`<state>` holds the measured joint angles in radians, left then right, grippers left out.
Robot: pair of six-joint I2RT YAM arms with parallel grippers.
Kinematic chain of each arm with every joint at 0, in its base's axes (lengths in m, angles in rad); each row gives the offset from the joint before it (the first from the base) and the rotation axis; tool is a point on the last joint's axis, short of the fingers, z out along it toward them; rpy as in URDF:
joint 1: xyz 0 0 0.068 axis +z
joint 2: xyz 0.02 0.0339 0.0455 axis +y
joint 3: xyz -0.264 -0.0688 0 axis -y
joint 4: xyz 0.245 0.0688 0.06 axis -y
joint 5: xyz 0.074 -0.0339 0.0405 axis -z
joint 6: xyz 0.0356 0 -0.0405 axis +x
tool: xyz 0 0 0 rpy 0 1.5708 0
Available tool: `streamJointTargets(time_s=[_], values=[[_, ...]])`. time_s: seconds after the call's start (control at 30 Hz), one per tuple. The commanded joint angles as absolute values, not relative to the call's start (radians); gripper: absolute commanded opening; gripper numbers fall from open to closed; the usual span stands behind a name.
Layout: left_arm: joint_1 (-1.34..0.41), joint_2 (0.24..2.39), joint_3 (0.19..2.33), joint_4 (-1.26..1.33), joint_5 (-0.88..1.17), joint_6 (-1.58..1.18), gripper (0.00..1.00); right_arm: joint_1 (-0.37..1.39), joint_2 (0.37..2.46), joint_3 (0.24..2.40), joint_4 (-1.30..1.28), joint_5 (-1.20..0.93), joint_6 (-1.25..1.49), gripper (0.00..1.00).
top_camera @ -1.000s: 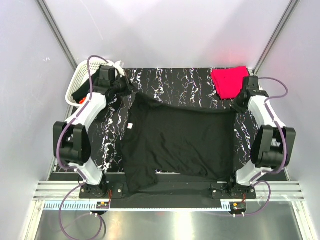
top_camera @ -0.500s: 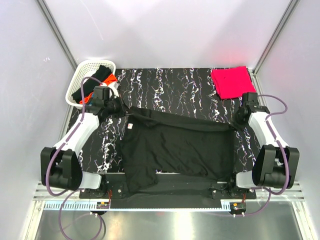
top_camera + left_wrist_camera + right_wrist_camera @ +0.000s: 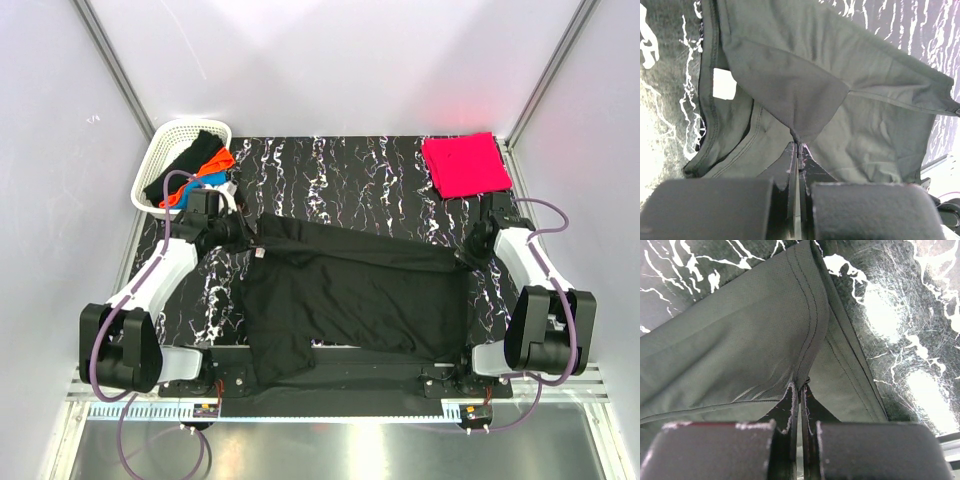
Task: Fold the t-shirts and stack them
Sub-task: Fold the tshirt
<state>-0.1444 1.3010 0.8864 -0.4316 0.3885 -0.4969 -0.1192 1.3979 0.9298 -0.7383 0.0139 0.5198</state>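
Note:
A large black t-shirt (image 3: 350, 295) lies spread across the middle of the marbled table, its far edge lifted and doubled over towards the near side. My left gripper (image 3: 243, 233) is shut on the shirt's far left corner; the left wrist view shows black cloth (image 3: 790, 75) pinched at the tips (image 3: 798, 145), with a white label (image 3: 724, 83) beside the collar. My right gripper (image 3: 468, 255) is shut on the far right corner, holding the stitched hem (image 3: 810, 315) at its tips (image 3: 800, 386). A folded pinkish-red t-shirt (image 3: 465, 165) lies at the far right corner.
A white lattice basket (image 3: 190, 125) stands at the far left corner, holding black (image 3: 190, 158), orange (image 3: 215, 162) and blue (image 3: 215, 180) shirts. Grey walls close in the table on three sides. The arm bases sit at the near edge.
Both grippers have drawn back from the far side towards the near edge, pulling the black shirt's far edge over its body. The left arm has come away from the basket.

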Motion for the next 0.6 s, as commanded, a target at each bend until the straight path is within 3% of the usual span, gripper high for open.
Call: streamJointTargets(time_s=[0.0, 0.1, 0.13, 0.2, 0.23, 0.37, 0.47, 0.57], values=[[-0.141, 1.259, 0.882, -0.434, 0.368, -0.477, 0.01, -0.121, 1.401, 0.928, -0.735, 0.044, 0.508, 0.0], [-0.141, 1.262, 0.888, -0.477, 0.348, -0.46, 0.08, -0.121, 1.405, 0.936, -0.764, 0.051, 0.514, 0.06], [-0.14, 1.262, 0.899, -0.5, 0.338, -0.456, 0.19, -0.121, 1.414, 0.942, -0.781, 0.049, 0.52, 0.16], [-0.14, 1.244, 0.899, -0.575, 0.324, -0.443, 0.22, -0.121, 1.428, 0.975, -0.869, 0.063, 0.522, 0.25], [-0.141, 1.195, 0.878, -0.613, 0.308, -0.443, 0.33, -0.123, 1.422, 0.986, -0.893, 0.066, 0.529, 0.33], [-0.141, 1.137, 0.87, -0.693, 0.284, -0.4, 0.48, -0.14, 1.327, 1.008, -0.923, 0.045, 0.538, 0.45], [-0.141, 1.204, 0.905, -0.606, 0.339, -0.367, 0.52, -0.14, 1.339, 1.054, -0.87, 0.009, 0.523, 0.55], [-0.146, 1.401, 1.04, -0.535, 0.403, -0.325, 0.52, -0.14, 1.457, 1.127, -0.835, -0.057, 0.491, 0.55]])
